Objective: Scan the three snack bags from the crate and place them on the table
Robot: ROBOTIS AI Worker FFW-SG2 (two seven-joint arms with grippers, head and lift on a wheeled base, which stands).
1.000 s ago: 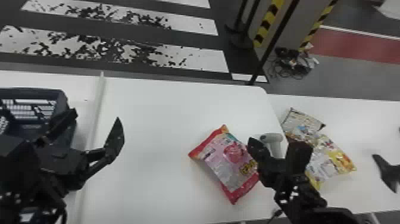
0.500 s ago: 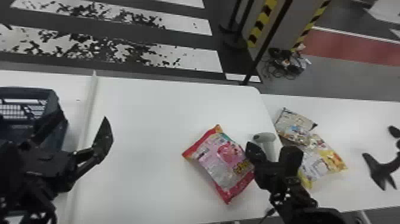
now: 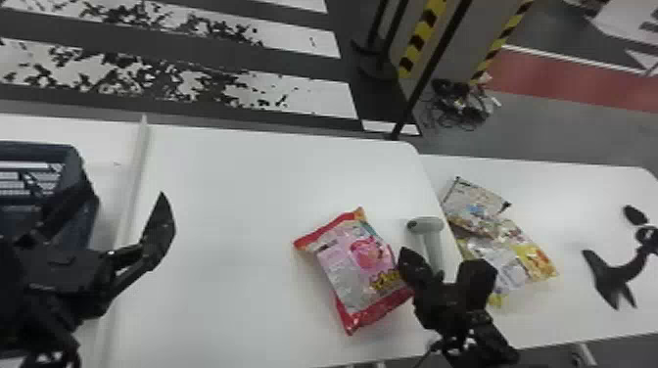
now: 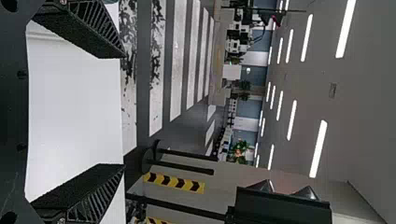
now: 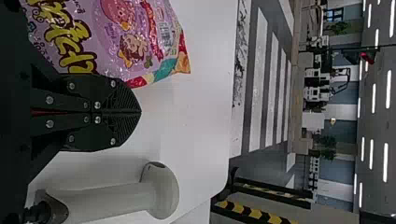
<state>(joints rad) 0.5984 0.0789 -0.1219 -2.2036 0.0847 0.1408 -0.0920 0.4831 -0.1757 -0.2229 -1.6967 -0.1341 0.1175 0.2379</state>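
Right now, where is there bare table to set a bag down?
The widest patch is the table between the strip and the pink bag, running on behind that bag to the far edge. Crowded on the right: pink bag, right gripper and scanner lie close together, with two more bags beyond.

white floor stripes (image 3: 318, 95); hazard-taped pillar (image 3: 472, 41); cable tangle (image 3: 458, 105) near its base; red floor strip (image 3: 563, 80)

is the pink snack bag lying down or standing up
Lying down: the pink snack bag rests on the white table, printed face up.
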